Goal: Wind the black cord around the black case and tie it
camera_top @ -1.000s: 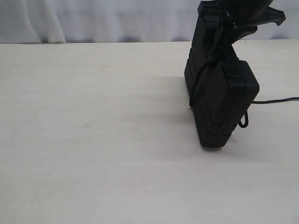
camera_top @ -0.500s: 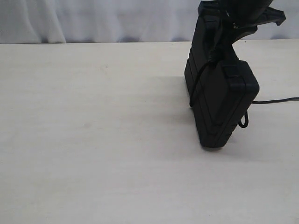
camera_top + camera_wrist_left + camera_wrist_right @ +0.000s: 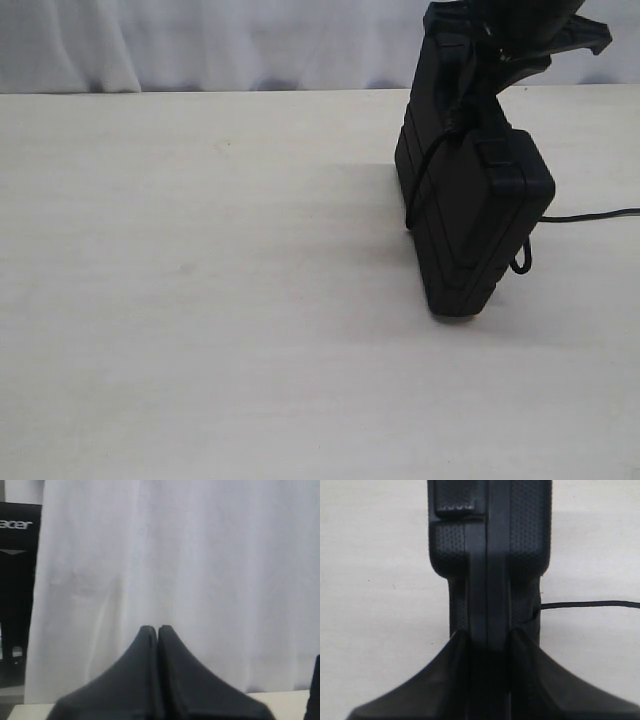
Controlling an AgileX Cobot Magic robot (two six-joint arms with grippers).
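R gripper (image 3: 488, 636) clamps black case (image 3: 470, 230) on edge on table (image 3: 200, 300), right of centre. Black cord (image 3: 414, 192) crosses its side, tail trails right. L gripper (image 3: 158, 629) shut, empty, off-scene. Hold case steady, keep cord taut for next wrap.

Table (image 3: 200, 300): pale, wood-grained, broad. White curtain (image 3: 200, 40): pleated, hanging behind its far edge. Black Acer-branded panel (image 3: 17, 580): just beside the curtain.
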